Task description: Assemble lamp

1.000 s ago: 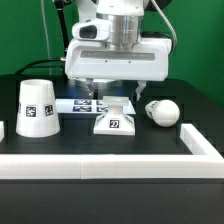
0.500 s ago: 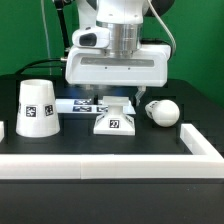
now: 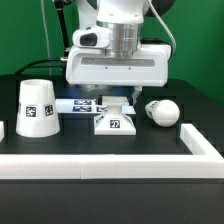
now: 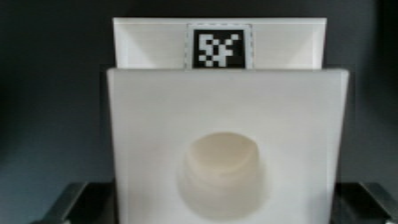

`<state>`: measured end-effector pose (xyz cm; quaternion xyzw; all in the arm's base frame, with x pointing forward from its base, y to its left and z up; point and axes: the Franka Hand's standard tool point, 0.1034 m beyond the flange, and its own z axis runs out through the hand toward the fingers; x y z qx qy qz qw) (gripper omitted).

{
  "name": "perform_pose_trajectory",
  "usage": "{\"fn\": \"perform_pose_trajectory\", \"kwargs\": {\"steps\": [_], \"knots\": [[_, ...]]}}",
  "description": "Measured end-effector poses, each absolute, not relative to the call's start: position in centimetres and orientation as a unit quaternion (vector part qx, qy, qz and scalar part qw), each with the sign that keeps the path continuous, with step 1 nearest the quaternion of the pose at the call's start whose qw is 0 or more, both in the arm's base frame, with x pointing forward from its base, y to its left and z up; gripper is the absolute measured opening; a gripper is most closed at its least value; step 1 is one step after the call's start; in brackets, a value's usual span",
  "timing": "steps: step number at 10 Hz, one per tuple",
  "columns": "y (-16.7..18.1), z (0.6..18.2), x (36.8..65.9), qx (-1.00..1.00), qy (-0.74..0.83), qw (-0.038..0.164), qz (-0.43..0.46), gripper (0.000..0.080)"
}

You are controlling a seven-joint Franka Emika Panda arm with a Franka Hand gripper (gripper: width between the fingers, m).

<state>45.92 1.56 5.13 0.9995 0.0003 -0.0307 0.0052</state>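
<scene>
Currently gripper (image 3: 111, 98) is closed on base (image 3: 113, 121). Base is sitting btwn shade (image 3: 37, 107) and bulb (image 3: 163, 111); probably light, stiff, slick plastic, so clamping its flat sides is advisable.
</scene>
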Motion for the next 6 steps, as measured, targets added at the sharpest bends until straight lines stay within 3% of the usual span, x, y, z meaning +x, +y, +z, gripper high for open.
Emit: {"fn": "perform_pose_trajectory", "kwargs": {"steps": [4,6], "knots": [[1.6,5.2,46.0,0.999,0.004,0.005,-0.031,0.0535],[2.1,5.6,48.0,1.0,0.01,0.005,-0.023,0.0537]]}}
